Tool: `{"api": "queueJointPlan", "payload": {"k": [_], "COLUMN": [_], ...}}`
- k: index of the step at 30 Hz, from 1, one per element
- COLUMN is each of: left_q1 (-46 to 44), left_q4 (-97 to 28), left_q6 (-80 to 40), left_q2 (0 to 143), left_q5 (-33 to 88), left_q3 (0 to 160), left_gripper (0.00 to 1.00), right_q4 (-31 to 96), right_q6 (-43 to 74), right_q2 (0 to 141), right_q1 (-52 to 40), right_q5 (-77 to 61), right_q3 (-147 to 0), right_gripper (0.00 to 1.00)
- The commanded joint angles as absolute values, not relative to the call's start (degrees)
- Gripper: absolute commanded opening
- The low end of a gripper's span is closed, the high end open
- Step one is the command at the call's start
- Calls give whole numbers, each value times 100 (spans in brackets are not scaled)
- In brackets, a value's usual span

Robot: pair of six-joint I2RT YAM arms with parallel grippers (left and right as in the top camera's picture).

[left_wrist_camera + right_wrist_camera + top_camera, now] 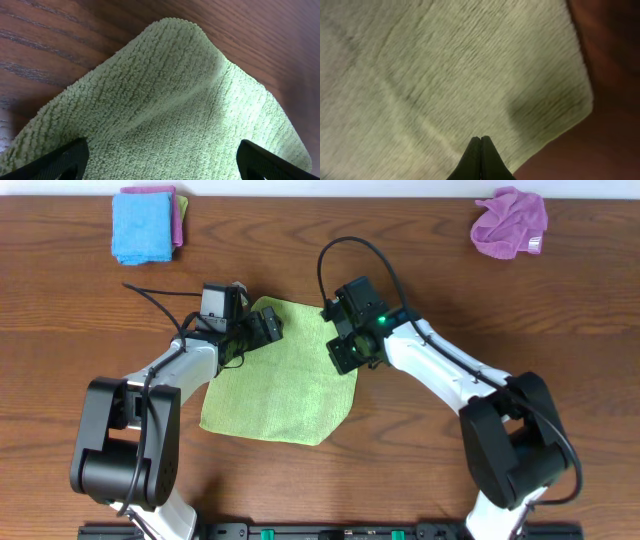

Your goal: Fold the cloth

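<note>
Nearest item: the right gripper [480, 147]. In its own wrist view the black fingertips are pressed together with no gap, just above the fuzzy pile.
Right hold: we cannot tell whether a pinch of fabric sits between those tips. The view is blurred, with one dark dimple toward their 3 o'clock.
Left gripper [161, 156]: jaws spread wide, one black fingertip at each lower corner of its view. It straddles the fabric's corner and holds nothing.
Task item: a lime yellow-green, roughly square microfibre cloth [280, 385]. It lies on the brown wooden table [420, 270], central and slightly toward 6 o'clock.
Gripper stations: the left is at the cloth's 11 o'clock corner and the right is over its 2 o'clock edge.
Done: nothing yet, in our judgement. The cloth lies spread in a single layer, with one shallow ridge near the far corner in the left wrist view.
Left to do: every fold. We judge this means raising one edge, carrying it across and laying it square.
Orientation: the sheet is turned slightly clockwise. Its sides lean from 7 o'clock up to 1 o'clock, and one corner points near 12 o'clock.
Long axis: faint, the cloth being near square. We read it along the 7-to-1 o'clock line.
Bystanders: a folded bright blue cloth [143, 228] sits on a magenta cloth [179, 215] at 10 o'clock. A crumpled purple cloth [510, 222] sits at 1 o'clock. All are well apart from the work.
</note>
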State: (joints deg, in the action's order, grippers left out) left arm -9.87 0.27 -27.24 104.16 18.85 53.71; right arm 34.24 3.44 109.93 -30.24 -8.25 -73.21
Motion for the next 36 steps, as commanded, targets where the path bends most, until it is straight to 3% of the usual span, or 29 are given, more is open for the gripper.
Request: {"api": "queueJointPlan", "payload": {"k": [1, 22, 35, 36], "left_q1": [-972, -974, -974, -974], "left_q4": [3, 106, 1068, 1118], "left_q6": [-2790, -2971, -3343, -3389], "left_q2": [10479, 10479, 10678, 10742], "left_q5": [1776, 1903, 1669, 1695], "left_q3": [5461, 5461, 5463, 5463], "left_gripper": [96, 95, 100, 95], "right_q4": [3277, 2246, 2589, 2628], "right_q6": [294, 252, 255, 252], "right_q2": [11275, 12674, 12766, 12766], "right_q1": [-2989, -2292, -2257, -2257], "right_q5": [-438, -150, -497, -495], "right_q3": [-7382, -7695, -8285, -8285], "right_gripper": [1, 1, 1, 1]}}
